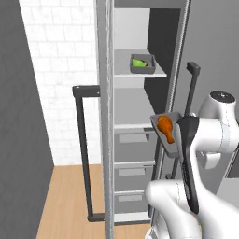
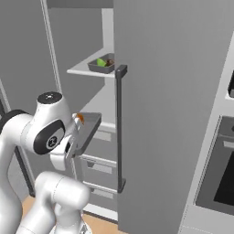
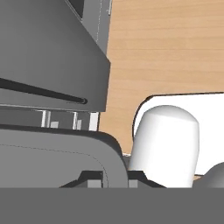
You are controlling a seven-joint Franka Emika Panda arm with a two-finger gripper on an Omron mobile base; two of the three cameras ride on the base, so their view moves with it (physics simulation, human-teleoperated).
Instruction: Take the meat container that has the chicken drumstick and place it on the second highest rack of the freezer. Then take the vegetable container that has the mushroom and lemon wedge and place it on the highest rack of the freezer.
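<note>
Meat container [image 1: 169, 133] with chicken drumstick [image 1: 165, 127] tilted, clenched in pincer [image 1: 179, 140] before open freezer [image 1: 135, 116], not yet on second-highest rack. Vegetable container [image 1: 142, 64], lemon wedge [image 1: 137, 62] and mushroom [image 2: 110, 62] inside, sits on upper shelf. Only meat container's placement judged pending.

Orange-brown chicken drumstick [image 1: 166, 127], grey freezer [image 1: 135, 107]

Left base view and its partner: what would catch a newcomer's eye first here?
The glossy orange-brown chicken drumstick in a shallow grey meat container, tilted steeply and held up by the gripper in front of the tall grey freezer, which stands open. Next, the bright lime-green lemon wedge in the grey vegetable container on the upper rack.
</note>
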